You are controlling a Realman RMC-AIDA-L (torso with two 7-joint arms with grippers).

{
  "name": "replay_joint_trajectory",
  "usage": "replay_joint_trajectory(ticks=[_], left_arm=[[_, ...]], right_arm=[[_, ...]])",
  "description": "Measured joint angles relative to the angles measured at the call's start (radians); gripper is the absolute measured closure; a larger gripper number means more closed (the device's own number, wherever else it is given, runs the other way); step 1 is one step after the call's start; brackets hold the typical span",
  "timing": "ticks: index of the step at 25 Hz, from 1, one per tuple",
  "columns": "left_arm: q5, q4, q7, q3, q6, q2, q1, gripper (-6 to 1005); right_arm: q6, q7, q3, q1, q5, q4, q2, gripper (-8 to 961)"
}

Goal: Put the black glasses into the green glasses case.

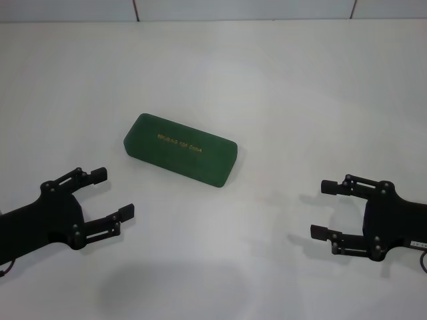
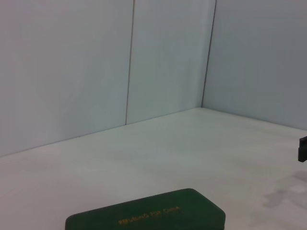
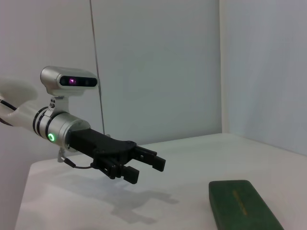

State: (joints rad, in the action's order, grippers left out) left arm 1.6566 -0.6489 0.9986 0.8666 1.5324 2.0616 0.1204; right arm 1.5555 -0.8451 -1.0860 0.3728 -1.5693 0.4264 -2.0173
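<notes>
**A:** Green glasses case (image 1: 181,150) is what we're looking at; it lies shut on the white table (image 1: 280,93), roughly mid-table, lid up. We can see gold lettering along the lid, one line running the length of it; too small for us to read fully in any view.

**B:** Agreed, we can't make out every word either. Long axis in the head view runs on a diagonal: one short end sits farther from the robot and toward its left, the other nearer and toward its right.

**A:** Left gripper (image 1: 117,193) hangs over the table near the robot on its left, well apart from the case; fingers spread wide, gripping nothing. Right gripper (image 1: 323,209) mirrors it on the right side, also spread and empty-handed.

**B:** Views differ a bit; the left wrist view shows only the case (image 2: 146,215) side-on with the lettering facing us, plus a sliver of something black at the edge; none of that arm's own fingers. The right wrist view catches the left gripper (image 3: 146,168) floating above the table with its shadow underneath, and one end of the case (image 3: 242,203).

**A:** We don't spot the black glasses in any view; with the case shut, we can't tell whether they're inside.
</notes>
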Motion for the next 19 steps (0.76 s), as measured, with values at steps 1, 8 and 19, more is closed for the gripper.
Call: replay_joint_trajectory(ticks=[1,8,19], left_arm=[[0.0,0.0,0.0,0.0,0.0,0.0,0.0,124],[0.0,0.0,0.0,0.0,0.0,0.0,0.006,124],[0.0,0.0,0.0,0.0,0.0,0.001,0.008,125]], right_arm=[[0.0,0.0,0.0,0.0,0.0,0.0,0.0,196],[0.0,0.0,0.0,0.0,0.002,0.0,-0.001,196],[0.004,-0.002,0.002,0.007,0.002,0.0,-0.002,196]])
